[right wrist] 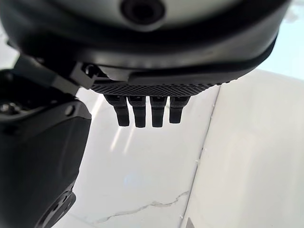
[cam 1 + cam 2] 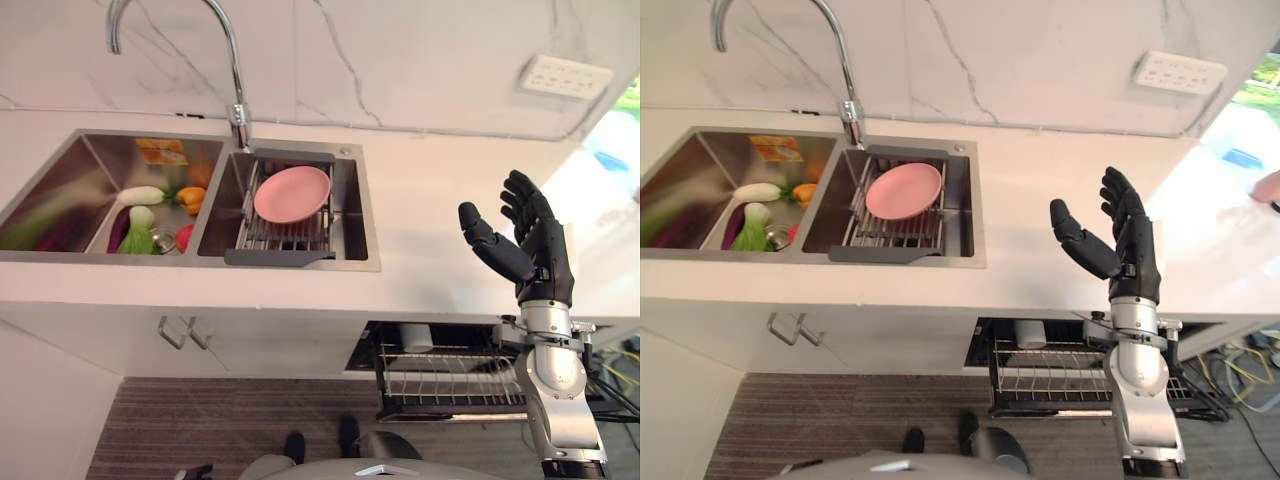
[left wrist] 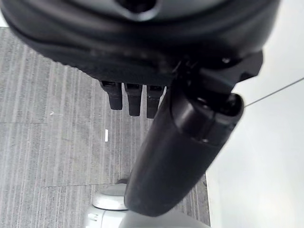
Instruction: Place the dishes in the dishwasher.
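Note:
A pink plate (image 2: 291, 193) lies on a wire rack (image 2: 285, 232) set in the right basin of the steel sink (image 2: 355, 215). Below the counter, the dishwasher's wire basket (image 2: 440, 375) is pulled out, with a white cup (image 2: 416, 337) at its back. My right hand (image 2: 530, 245) is raised above the counter to the right of the sink, open, fingers straight and thumb spread, holding nothing. In the left wrist view my left hand (image 3: 180, 147) hangs open over the grey striped floor, also holding nothing.
The left basin (image 2: 60, 190) holds vegetables: a white radish (image 2: 140, 195), greens (image 2: 138, 235), an orange pepper (image 2: 191, 197). A tall faucet (image 2: 236, 100) rises behind the sink. A wall socket (image 2: 565, 76) sits at the upper right. White cupboard doors with handles (image 2: 175, 333) lie under the sink.

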### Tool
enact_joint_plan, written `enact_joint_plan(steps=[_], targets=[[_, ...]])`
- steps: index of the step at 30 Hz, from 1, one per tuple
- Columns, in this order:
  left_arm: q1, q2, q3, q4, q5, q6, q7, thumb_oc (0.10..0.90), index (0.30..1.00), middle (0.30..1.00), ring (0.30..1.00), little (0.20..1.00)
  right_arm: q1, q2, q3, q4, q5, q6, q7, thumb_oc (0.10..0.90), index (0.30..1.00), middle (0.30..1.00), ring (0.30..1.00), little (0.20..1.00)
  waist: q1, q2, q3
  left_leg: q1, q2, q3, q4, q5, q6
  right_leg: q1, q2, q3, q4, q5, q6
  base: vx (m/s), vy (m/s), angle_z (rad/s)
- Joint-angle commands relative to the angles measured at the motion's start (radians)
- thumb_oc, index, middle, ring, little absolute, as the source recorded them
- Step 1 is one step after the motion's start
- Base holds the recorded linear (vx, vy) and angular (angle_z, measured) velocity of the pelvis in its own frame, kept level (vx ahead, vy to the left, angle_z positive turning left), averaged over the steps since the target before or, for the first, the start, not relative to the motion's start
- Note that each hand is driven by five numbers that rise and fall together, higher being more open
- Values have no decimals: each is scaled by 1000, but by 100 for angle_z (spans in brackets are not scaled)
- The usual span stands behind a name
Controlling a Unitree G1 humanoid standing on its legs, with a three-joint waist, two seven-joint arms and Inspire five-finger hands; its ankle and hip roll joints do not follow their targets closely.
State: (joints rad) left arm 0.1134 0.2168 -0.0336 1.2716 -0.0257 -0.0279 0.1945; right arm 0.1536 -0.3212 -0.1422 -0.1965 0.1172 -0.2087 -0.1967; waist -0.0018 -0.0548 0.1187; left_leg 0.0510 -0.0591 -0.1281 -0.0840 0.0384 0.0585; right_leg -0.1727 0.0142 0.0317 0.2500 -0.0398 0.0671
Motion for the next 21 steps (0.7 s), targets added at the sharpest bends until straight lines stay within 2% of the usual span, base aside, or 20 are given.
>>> enact_joint_plan(steps=[1, 6, 7, 8, 9, 10, 12, 14, 15, 16, 18, 20, 21], targets=[[-84, 18, -5, -14, 38, -21, 0, 800, 900, 900, 900, 900, -34, -32, -131, -149, -17, -96, -28, 800, 900, 900, 900, 900, -10, 13, 0, 26, -35, 33, -3, -27, -33, 55, 115, 9, 21, -19, 5, 28, -3, 10], [-78, 13, -7, -20, 45, -23, 1, 800, 900, 900, 900, 900, -23, -22, -124, -155, -3, -96, -23, 800, 900, 900, 900, 900, -1, 12, -17, 23, -47, 27, -3, -33, -37, 120, 103, 3, -51, -27, -7, 38, -26, 16], [-58, 11, 0, -29, 39, -26, 6, 800, 900, 900, 900, 900, -30, -23, -103, -148, 13, -96, -13, 800, 900, 900, 900, 900, 24, 21, -26, 13, -49, 19, -3, -12, -39, 160, 101, 10, -128, -13, -17, 55, -41, 8], [-50, 11, 3, -34, 34, -27, 7, 800, 900, 900, 900, 900, -31, -28, -95, -149, 19, -95, -7, 800, 900, 900, 900, 900, 32, 24, -30, 16, -53, 9, -3, -22, -36, 176, 97, 18, -149, -19, -17, 28, -51, 4], [-42, 9, 4, -40, 33, -28, 10, 800, 900, 900, 900, 900, -38, -35, -87, -144, 23, -93, -3, 800, 900, 900, 900, 900, 43, 28, -30, 6, -58, 0, -3, -6, -36, 177, 90, 19, -164, 0, -14, 0, 0, 0], [-32, 8, -2, -43, 34, -33, 14, 800, 900, 900, 900, 900, -56, -52, -70, -133, 25, -95, 0, 800, 900, 900, 900, 900, 67, 25, -21, -18, -52, -48, 7, 8, -52, 173, 75, 37, -173, 15, -9, -81, 74, 2], [-67, -1, -32, -60, 36, -41, 22, 800, 900, 900, 900, 900, -65, -76, -102, -148, 24, -98, -14, 800, 900, 900, 900, 900, 50, 9, 3, -90, 0, 35, 33, 11, -95, 168, 12, 37, -208, 25, 19, -169, 232, 10], [-93, -6, -69, -79, 50, -44, 20, 800, 900, 900, 900, 900, -76, -87, -133, -154, 31, -100, -29, 800, 900, 900, 900, 900, 18, 0, 3, -117, 110, 142, 38, 18, -126, 131, -49, 10, -217, 37, 42, -189, 224, 46], [-93, -7, -70, -79, 50, -43, 21, 800, 900, 900, 900, 900, -75, -88, -134, -154, 32, -100, -29, 800, 900, 900, 900, 900, 19, 2, -1, -118, 112, 142, 35, 16, -128, 128, -47, 9, -215, 34, 41, -110, 207, 54], [-111, -15, -113, -82, 88, -43, 10, 800, 900, 900, 900, 900, -68, -86, -160, -161, 34, -103, -44, 800, 900, 900, 900, 900, -16, 24, -12, -112, 208, 235, 3, 59, -161, 113, -77, -33, -230, 30, 53, -37, 182, 52], [-124, -19, -156, -84, 137, -47, -5, 800, 900, 900, 900, 900, -70, -81, -186, -169, 32, -107, -51, 800, 900, 900, 900, 900, -46, 52, -20, -123, 241, 251, -3, 80, -191, 125, -89, -66, -252, 29, 58, 13, 214, 119], [-124, -20, -179, -77, 186, -53, -22, 800, 900, 900, 900, 900, -89, -66, -188, -177, 32, -114, -58, 800, 900, 900, 900, 900, -57, 73, -26, -108, 228, 234, -3, 56, -194, 152, -102, -67, -271, 35, 67, 77, 194, 85], [-124, -20, -178, -77, 186, -53, -22, 800, 900, 900, 900, 900, -88, -66, -188, -178, 31, -114, -57, 800, 900, 900, 900, 900, -56, 73, -25, -106, 228, 235, -3, 54, -193, 155, -102, -66, -272, 35, 67, 34, 243, -4]])
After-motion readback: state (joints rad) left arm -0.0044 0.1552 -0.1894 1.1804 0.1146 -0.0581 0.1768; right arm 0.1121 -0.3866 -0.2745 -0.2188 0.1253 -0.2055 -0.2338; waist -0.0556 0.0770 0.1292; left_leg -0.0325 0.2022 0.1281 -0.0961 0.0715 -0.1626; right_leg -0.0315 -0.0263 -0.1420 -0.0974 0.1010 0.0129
